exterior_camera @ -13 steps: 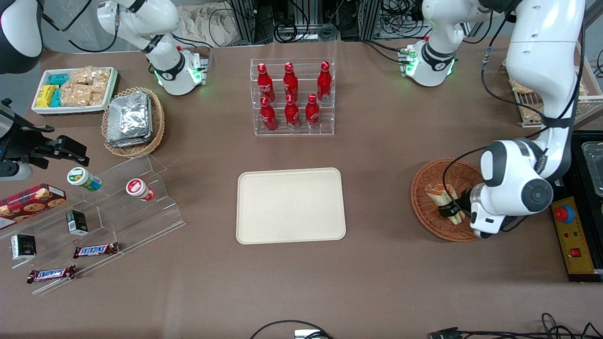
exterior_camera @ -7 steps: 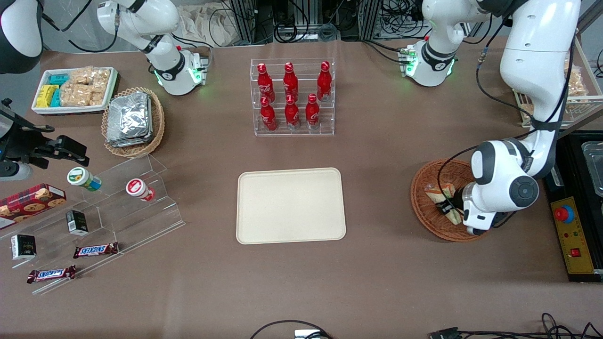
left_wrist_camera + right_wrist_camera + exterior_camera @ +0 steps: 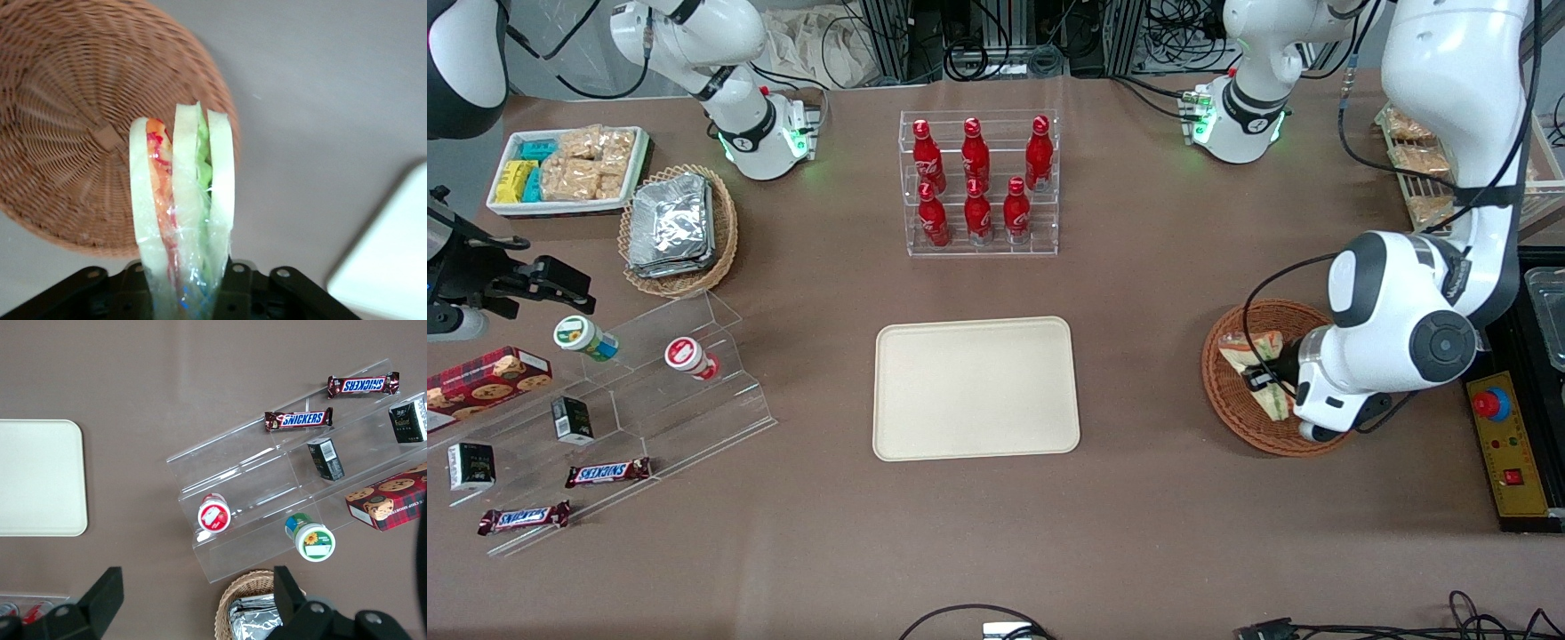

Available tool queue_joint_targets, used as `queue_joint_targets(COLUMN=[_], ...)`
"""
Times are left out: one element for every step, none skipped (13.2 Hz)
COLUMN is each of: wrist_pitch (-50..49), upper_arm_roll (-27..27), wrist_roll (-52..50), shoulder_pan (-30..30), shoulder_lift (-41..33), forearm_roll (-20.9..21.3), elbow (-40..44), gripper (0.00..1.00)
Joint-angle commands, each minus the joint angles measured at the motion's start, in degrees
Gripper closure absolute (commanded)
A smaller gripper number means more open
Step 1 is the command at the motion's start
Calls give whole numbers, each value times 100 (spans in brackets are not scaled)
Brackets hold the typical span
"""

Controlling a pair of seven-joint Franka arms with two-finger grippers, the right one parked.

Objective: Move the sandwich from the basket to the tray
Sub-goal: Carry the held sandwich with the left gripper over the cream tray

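Observation:
The sandwich [image 3: 1252,353], a clear-wrapped wedge with pale bread and green and orange-red filling, hangs above the reddish-brown wicker basket [image 3: 1229,397] at the working arm's end of the table. My left gripper [image 3: 1264,379] is shut around its middle. In the left wrist view the sandwich [image 3: 183,200] stands out from between the black fingers [image 3: 235,280], with the basket [image 3: 67,133] empty below it and a corner of the tray [image 3: 393,260] nearby. The cream-beige tray [image 3: 975,388] lies bare at the table's middle, toward the parked arm from the basket.
A clear rack of red bottles [image 3: 978,182] stands farther from the camera than the tray. A yellow box with a red stop button [image 3: 1504,440] lies beside the basket. A stepped clear shelf of snacks [image 3: 605,409], a foil-packet basket [image 3: 676,229] and a white snack tray [image 3: 569,169] sit at the parked arm's end.
The gripper has risen out of the basket with the sandwich in it, and the sandwich now hangs above the basket instead of lying in it.

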Motion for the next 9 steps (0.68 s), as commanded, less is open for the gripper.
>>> queue_joint_targets(wrist_pitch=[-497, -471, -453, -418, -418, -418, -400, -313, -77], upper_arm_roll=[-263, -272, -272, -272, -272, -272, -272, -281, -281], wrist_roll=[12, 12, 12, 12, 21, 21, 39, 73, 143], shoulder_pan=[-269, -496, -768, -1032, -1278, -1446, -1552, -1667, -1824], shoulder_lift=[295, 382, 505, 689, 909, 1137, 1357, 1576, 1770], forearm_roll=[48, 48, 74, 248, 415, 478, 478, 470, 470], elbow=[825, 949, 1080, 1238, 1457, 1686, 1880, 2003, 2039], gripper=[100, 100, 100, 100, 100, 100, 100, 100, 100])
